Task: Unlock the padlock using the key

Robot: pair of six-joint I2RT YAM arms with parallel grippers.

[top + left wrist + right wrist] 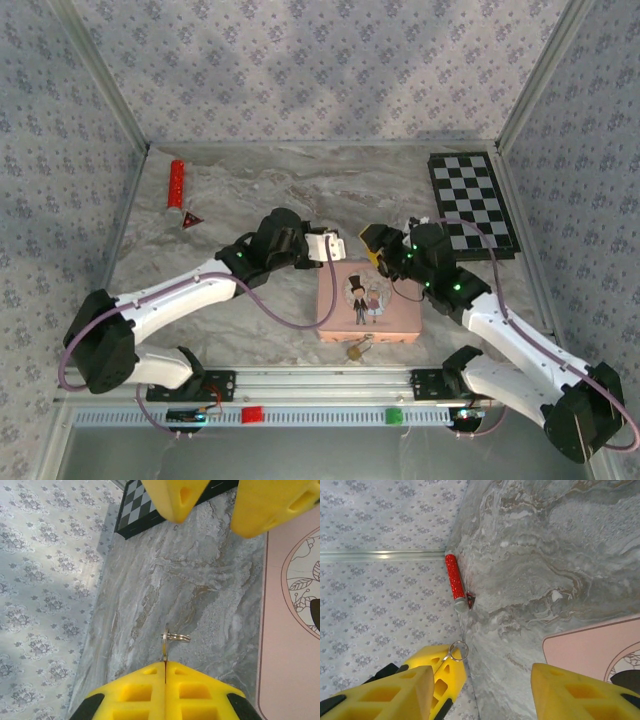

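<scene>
Key [166,639], clamped in the closed left hand [165,666]; right hand [482,680] part open, holding nothing; padlock [355,350] on table [250,200] at near edge of pink tin [368,300], best steadied there before key goes in

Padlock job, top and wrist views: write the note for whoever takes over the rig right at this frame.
Left gripper: shut on the key, held over the table beside the pink tin.
Right gripper: open and empty, facing the left one tip to tip, close to the key.
Padlock: lying on the table at the tin's near edge, untouched.
Done: key picked up.
Left: get hold of the padlock, put the key in, turn it, free the shackle.
</scene>
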